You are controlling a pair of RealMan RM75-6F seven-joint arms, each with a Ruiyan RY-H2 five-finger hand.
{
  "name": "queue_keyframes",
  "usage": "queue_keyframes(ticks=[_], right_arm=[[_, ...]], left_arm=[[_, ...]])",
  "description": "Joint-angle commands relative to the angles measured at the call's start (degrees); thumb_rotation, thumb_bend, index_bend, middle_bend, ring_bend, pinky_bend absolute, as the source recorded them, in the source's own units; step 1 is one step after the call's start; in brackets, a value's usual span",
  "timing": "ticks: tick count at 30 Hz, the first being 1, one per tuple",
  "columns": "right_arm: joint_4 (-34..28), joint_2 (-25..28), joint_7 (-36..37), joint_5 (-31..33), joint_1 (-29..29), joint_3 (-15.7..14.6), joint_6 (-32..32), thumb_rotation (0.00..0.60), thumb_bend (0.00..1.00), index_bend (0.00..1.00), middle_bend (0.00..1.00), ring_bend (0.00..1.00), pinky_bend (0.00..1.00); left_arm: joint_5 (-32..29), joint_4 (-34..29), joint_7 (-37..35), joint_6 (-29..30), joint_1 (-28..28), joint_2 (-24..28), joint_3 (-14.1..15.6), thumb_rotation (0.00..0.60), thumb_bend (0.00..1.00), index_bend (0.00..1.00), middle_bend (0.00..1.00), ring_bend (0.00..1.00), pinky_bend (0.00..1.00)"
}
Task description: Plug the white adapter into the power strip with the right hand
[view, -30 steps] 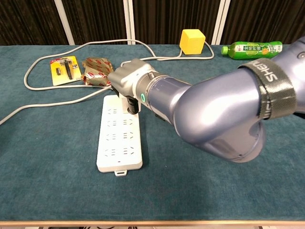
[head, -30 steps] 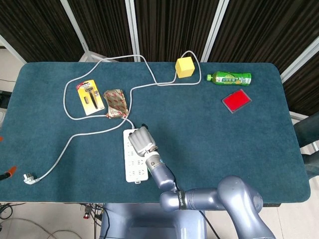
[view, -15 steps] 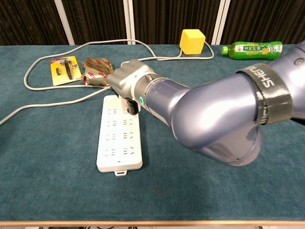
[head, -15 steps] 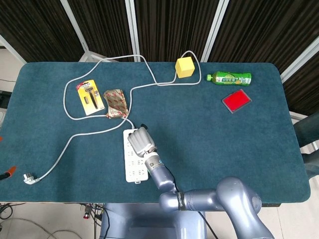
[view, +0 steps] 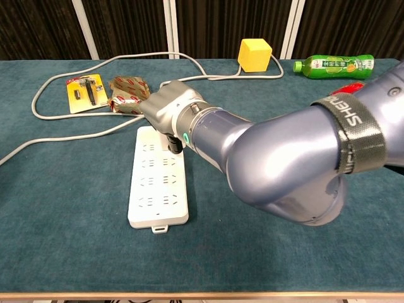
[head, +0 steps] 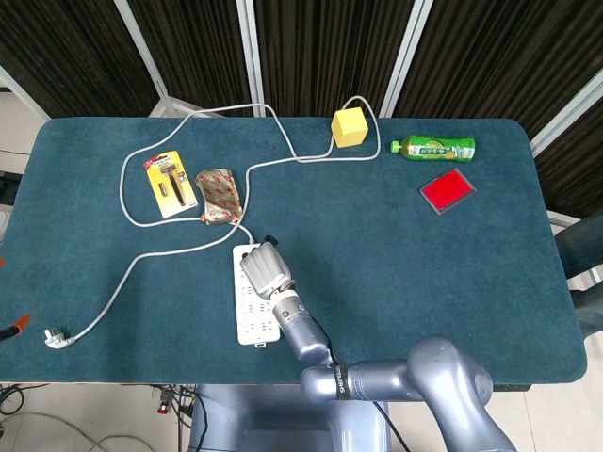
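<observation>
The white power strip [head: 252, 313] [view: 155, 184] lies lengthwise near the table's front edge, and its grey cable [head: 179, 252] runs off from its far end. My right hand [head: 266, 267] [view: 169, 108] is over the strip's far end with its fingers curled in. A little white of the adapter [view: 167, 135] shows under the hand, just above the strip's top row of sockets; the rest is hidden by the fingers. I cannot tell whether its pins are in a socket. My left hand's fingertips show at the left edge of the head view.
A razor pack [head: 170, 185] and a snack packet [head: 218, 195] lie behind the strip on the left. The yellow cube [head: 349, 127], green bottle [head: 435, 147] and red pad [head: 447, 191] are at the far right. The cable's plug [head: 55, 337] lies at the front left.
My right hand has barely moved over the strip's far end, still closed around the adapter. The strip has not moved.
</observation>
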Motion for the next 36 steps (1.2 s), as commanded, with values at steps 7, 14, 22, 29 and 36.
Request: queue_keyframes(ticks=[7, 14, 22, 29, 36], right_arm=[[-1.1, 0.4, 0.3, 0.5, -0.6, 1.5, 0.8, 0.6, 0.61, 0.61, 0.6, 0.47, 0.35], [-2.2, 0.9, -0.9, 2.1, -0.8, 2.0, 1.3, 0.6, 0.61, 0.52, 0.49, 0.41, 0.35], [-2.9, 1.3, -1.9, 3.3, -0.9, 2.3, 1.7, 0.6, 0.61, 0.44, 0.41, 0.32, 0.33], [-4.5, 2.2, -4.2, 6.0, -0.6, 2.5, 2.2, 0.6, 0.56, 0.27, 0.31, 0.21, 0.27], [-6.2, 3.5, -6.3, 8.6, 0.0, 2.8, 2.7, 0.6, 0.3, 0.06, 0.16, 0.12, 0.22]], left_arm=[[0.0, 0.0, -0.2, 0.0, 0.0, 0.1, 0.0, 0.6, 0.1, 0.22, 0.0, 0.0, 0.0], [0.0, 0.0, 0.0, 0.0, 0.0, 0.0, 0.0, 0.6, 0.1, 0.22, 0.0, 0.0, 0.0], [-0.2, -0.1, 0.1, -0.1, 0.0, 0.0, 0.0, 0.6, 0.1, 0.22, 0.0, 0.0, 0.0], [-0.2, -0.1, 0.2, 0.0, 0.0, 0.0, 0.0, 0.6, 0.1, 0.22, 0.0, 0.0, 0.0], [-0.2, -0.1, 0.4, -0.1, 0.0, -0.1, 0.0, 0.6, 0.1, 0.22, 0.0, 0.0, 0.0]])
